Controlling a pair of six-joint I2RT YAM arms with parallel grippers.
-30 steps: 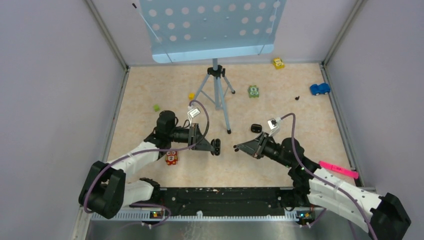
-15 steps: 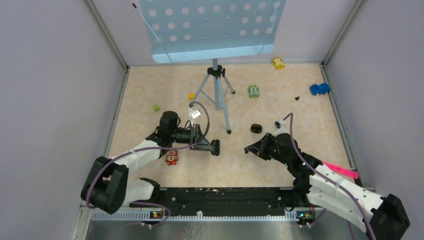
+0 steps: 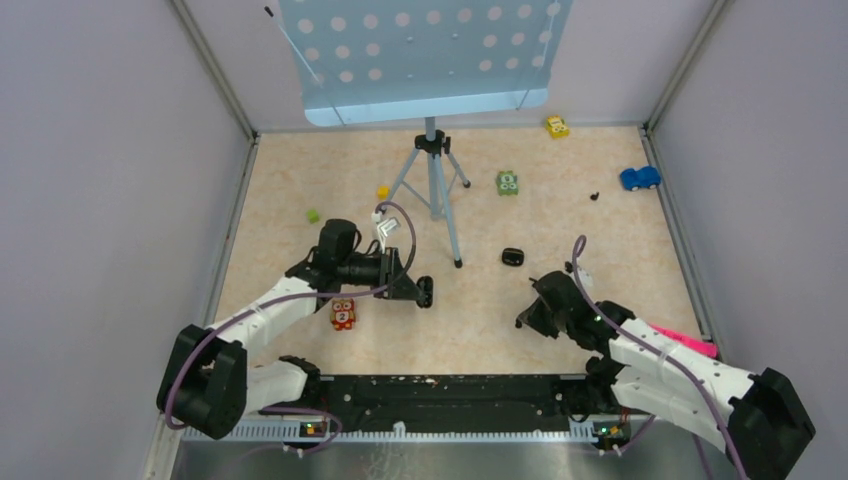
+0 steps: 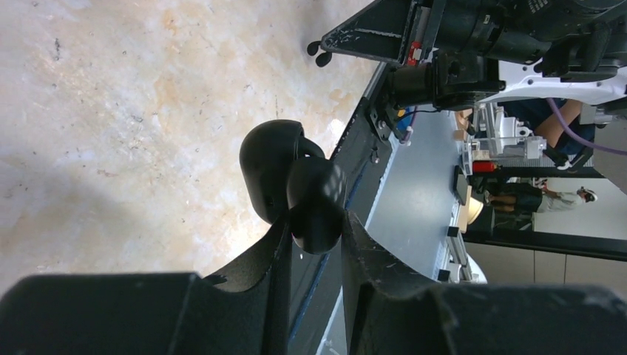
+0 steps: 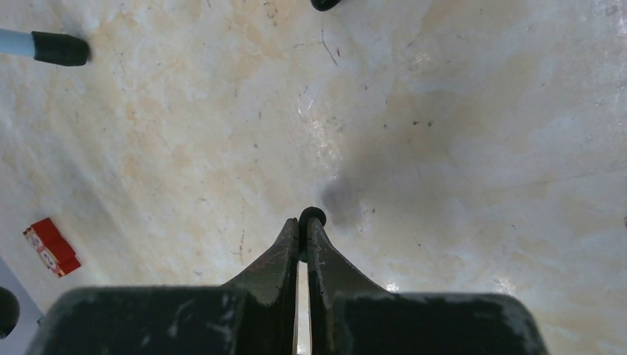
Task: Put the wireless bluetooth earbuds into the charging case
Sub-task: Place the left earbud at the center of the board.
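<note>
Bright, even overhead light fills the top view. The pale table (image 3: 600,240) shows only faint, soft-edged shadows under both arms, and detail stays sharp out to its corners. In the left wrist view the table glares near-white in patches, the glossy charging case (image 4: 273,170) carries soft highlights, and the left gripper (image 4: 312,231) is a dark, blurred mass in the foreground. In the right wrist view a soft grey shadow lies on the table just beyond the earbud (image 5: 312,215) at the tip of the right gripper (image 5: 303,225), whose body is dim and out of focus.
</note>
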